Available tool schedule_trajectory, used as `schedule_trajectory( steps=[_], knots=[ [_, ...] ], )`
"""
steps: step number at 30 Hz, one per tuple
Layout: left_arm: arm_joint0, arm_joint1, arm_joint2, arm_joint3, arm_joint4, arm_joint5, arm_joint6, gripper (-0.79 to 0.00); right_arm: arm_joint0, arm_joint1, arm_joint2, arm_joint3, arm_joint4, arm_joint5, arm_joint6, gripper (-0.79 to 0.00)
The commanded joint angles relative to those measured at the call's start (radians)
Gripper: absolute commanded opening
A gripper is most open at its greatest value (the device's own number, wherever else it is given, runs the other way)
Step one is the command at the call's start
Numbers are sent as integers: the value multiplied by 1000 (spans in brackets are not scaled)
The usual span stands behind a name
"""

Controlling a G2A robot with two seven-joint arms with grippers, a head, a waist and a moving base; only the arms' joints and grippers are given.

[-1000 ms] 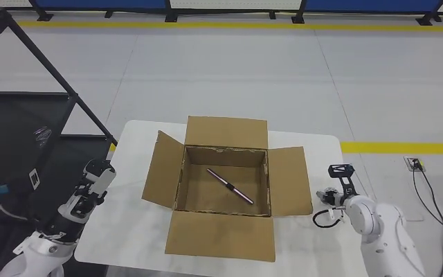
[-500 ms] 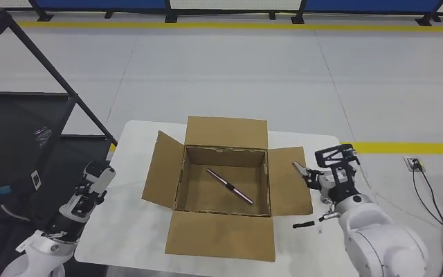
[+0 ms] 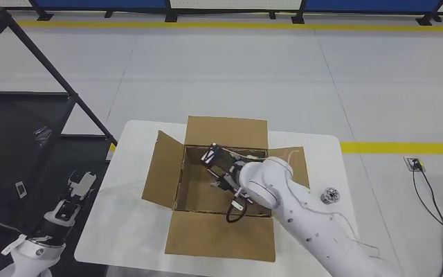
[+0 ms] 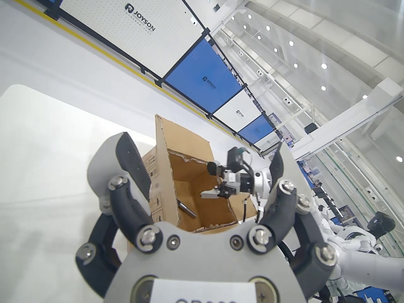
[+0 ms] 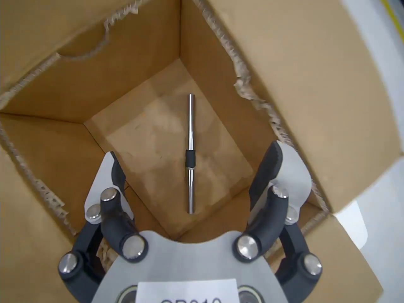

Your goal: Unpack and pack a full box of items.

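An open cardboard box stands in the middle of the white table, all flaps folded out. On its floor lies a thin metal rod with a black band. My right gripper hangs open above the box's inside, directly over the rod and not touching it; from above it is over about the middle of the box. The left wrist view shows it above the rod. My left gripper is open and empty, off the table's left edge.
A small grey round item lies on the table to the right of the box. A black frame with dark fabric stands left of the table. The box's walls have torn upper edges.
The right arm swung from the table's right side across to above the box's inside. A small grey item now lies where it was. The left arm drew back a little toward the lower left.
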Motion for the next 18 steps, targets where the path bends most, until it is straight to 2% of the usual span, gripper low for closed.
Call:
schedule_trajectory(
  steps=[1,2,3,6,8,11,18],
  knots=[
    [0,0,0,0,1,0,0,0,49,-31,-50,148,48,-14,-18,-206],
    [0,0,0,0,1,0,0,0,69,-46,-68,202,67,-17,-30,-225],
    [0,0,0,0,1,0,0,0,84,-60,-88,252,72,-12,-36,-203],
    [0,0,0,0,1,0,0,0,116,-97,-131,368,90,-7,-64,-277],
    [0,0,0,0,1,0,0,0,128,-117,-151,427,98,-10,-82,-292],
    [0,0,0,0,1,0,0,0,141,-143,-172,493,102,-3,-106,-394],
    [0,0,0,0,1,0,0,0,160,-190,-208,591,83,21,-119,-437]
  ],
)
